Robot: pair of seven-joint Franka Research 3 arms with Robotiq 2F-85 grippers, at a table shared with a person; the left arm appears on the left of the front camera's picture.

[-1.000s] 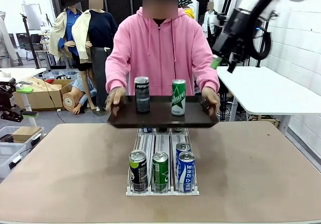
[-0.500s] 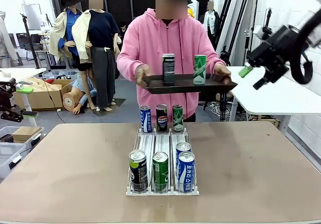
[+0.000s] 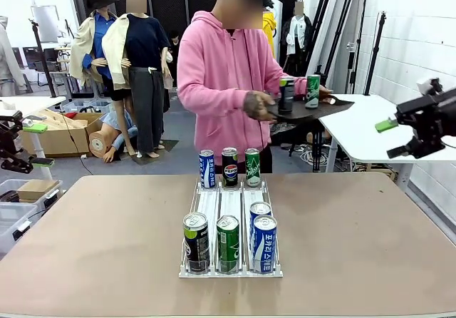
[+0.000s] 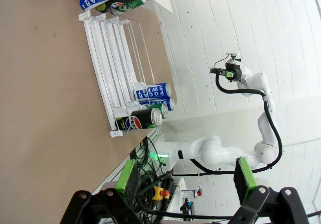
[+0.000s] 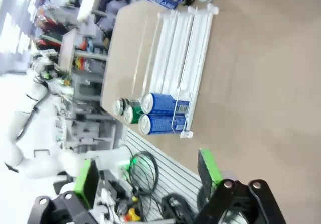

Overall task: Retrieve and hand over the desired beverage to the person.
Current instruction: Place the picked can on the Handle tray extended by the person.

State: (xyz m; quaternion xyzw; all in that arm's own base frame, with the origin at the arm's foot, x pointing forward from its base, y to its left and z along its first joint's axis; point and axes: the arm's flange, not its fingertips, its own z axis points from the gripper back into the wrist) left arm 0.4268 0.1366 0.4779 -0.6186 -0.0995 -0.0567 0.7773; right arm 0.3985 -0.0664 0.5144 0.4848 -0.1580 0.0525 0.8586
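Seven cans stand at the white three-lane rack (image 3: 229, 225) on the tabletop (image 3: 92, 239): three in a row just behind its far end (image 3: 229, 167) and four inside at its near end (image 3: 229, 241) (two of those blue, one behind the other in the right lane). Two more cans (image 3: 299, 93) ride on the dark tray (image 3: 313, 110) held by the person (image 3: 224, 83), who stands beyond the far edge, turned towards the white side table (image 3: 370, 129). Wide bare surface lies on both sides of the rack. Right pincer (image 3: 399, 136) hangs off the right edge, fingers spread and holding nothing. Left pincer (image 4: 183, 181), seen from its wrist, is likewise spread and holds nothing.
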